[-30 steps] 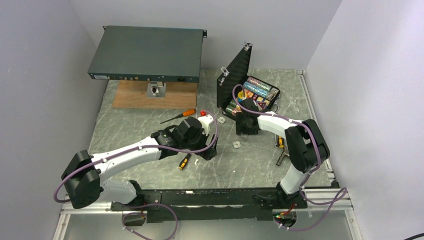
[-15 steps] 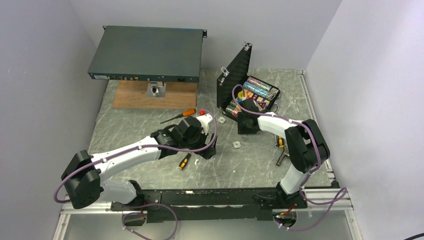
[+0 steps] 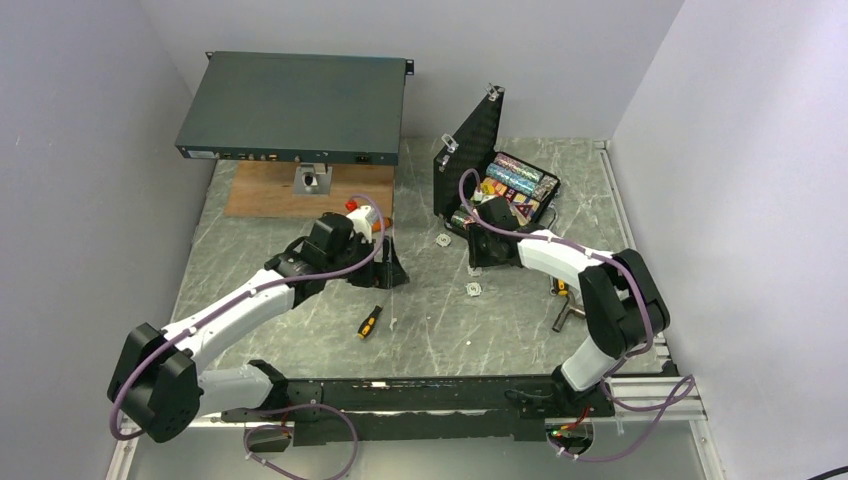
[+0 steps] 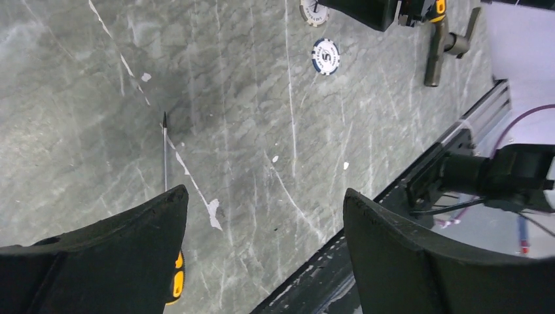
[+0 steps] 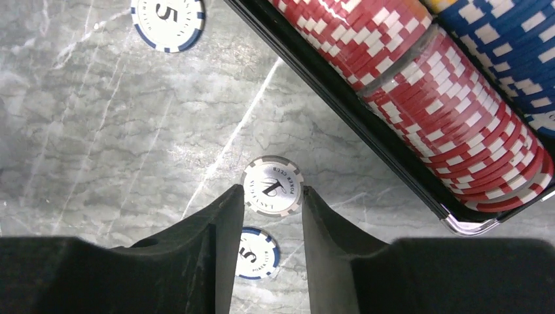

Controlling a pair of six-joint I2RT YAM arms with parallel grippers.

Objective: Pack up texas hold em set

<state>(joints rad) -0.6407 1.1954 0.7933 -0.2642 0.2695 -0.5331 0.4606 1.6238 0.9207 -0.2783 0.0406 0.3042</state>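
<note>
The small black case (image 3: 452, 165) stands open at the back right, lid upright, with rows of coloured chips (image 3: 518, 180) in its tray. In the right wrist view red chip rows (image 5: 432, 98) lie close above my fingers. My right gripper (image 3: 478, 252) hangs beside the case's front corner, its fingertips at the edges of a whitish chip marked 1 (image 5: 272, 186). Two blue-edged 5 chips (image 5: 167, 16) (image 5: 256, 252) lie on the table below. My left gripper (image 3: 388, 268) is open and empty above bare table (image 4: 263, 195). No red token is visible on the table.
A yellow-and-black screwdriver (image 3: 369, 322) lies in front of my left gripper, its tip (image 4: 164, 147) in the wrist view. A metal tool (image 3: 563, 312) lies at the right. The dark-green rack unit (image 3: 295, 105) sits on a wooden board (image 3: 262, 190) at the back left.
My left arm has swung back and to the left, away from the table's middle. My right gripper has shifted slightly left near the case.
</note>
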